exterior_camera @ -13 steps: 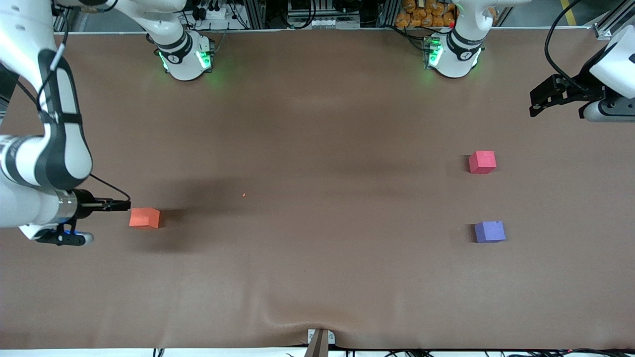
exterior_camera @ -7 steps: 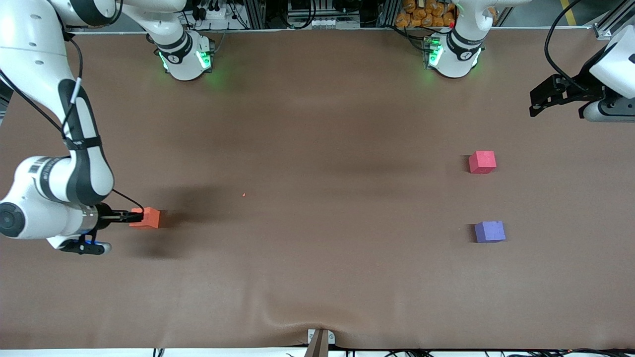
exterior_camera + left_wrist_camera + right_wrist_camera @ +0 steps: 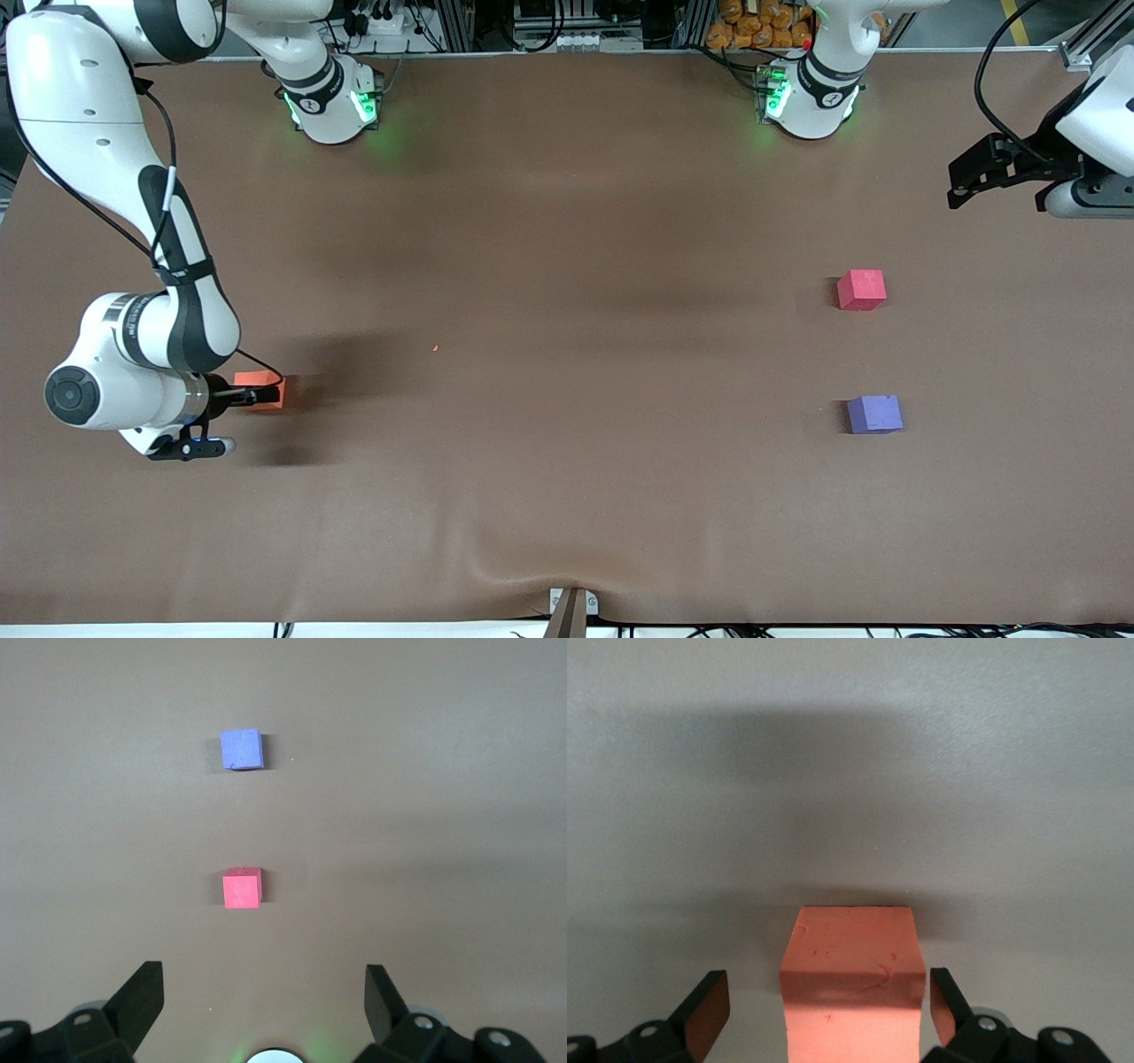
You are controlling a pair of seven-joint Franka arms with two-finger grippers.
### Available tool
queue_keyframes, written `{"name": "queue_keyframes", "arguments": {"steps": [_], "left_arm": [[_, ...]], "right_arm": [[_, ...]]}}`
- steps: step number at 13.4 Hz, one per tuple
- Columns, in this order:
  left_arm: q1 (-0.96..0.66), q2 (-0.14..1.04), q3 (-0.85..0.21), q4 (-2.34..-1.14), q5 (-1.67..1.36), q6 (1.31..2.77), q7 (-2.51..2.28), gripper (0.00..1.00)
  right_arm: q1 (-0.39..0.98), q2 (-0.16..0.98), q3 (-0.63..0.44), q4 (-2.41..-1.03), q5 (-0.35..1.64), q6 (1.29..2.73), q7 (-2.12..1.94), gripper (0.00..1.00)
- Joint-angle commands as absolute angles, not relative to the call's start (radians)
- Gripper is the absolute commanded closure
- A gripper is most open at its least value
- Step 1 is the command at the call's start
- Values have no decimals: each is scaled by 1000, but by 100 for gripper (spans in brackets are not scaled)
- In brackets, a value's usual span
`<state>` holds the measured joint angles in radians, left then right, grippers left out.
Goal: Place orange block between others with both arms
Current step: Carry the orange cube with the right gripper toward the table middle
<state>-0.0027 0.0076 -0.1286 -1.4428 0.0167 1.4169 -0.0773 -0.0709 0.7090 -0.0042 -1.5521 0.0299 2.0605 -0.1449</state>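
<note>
My right tool (image 3: 266, 392) has come down and now straddles the orange block (image 3: 262, 390) at the right arm's end of the brown table (image 3: 567, 443), fingers wide, ready to close. Red cube (image 3: 861, 289) and purple cube (image 3: 874, 414) wait untouched; left tool (image 3: 961, 182) hangs wide, idle.

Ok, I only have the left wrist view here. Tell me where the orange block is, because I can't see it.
Observer: The orange block lies at the right arm's end of the table.
Operator: Report the right gripper.
Observer: The right gripper is open, one finger on each side of the block, not clamped.
Operator: Give me the left gripper's position.
Observer: The left gripper waits open at the table's edge, clear of the pinkish-red cube and the purple cube.
</note>
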Motion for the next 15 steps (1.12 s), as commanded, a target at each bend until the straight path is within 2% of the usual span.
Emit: {"name": "queue_keyframes", "arguments": {"steps": [1, 9, 10, 13, 14, 15], "left_arm": [[6, 5, -133, -1439, 28, 1405, -67, 0], [12, 5, -133, -1437, 28, 1405, -67, 0], [12, 6, -133, -1437, 28, 1405, -67, 0], [12, 5, -133, -1437, 28, 1405, -67, 0], [12, 6, -133, -1437, 28, 1405, -67, 0], [12, 5, -133, -1437, 28, 1405, -67, 0]], "right_arm": [[-75, 703, -5, -1571, 23, 2074, -163, 0], [-94, 724, -6, -1580, 23, 2072, -219, 0], [-92, 724, -6, -1585, 23, 2069, -219, 2], [-92, 724, -6, -1585, 23, 2065, -233, 30], [-92, 724, -6, -1585, 23, 2065, -253, 35], [-94, 724, -6, -1585, 23, 2065, -273, 46]]}}
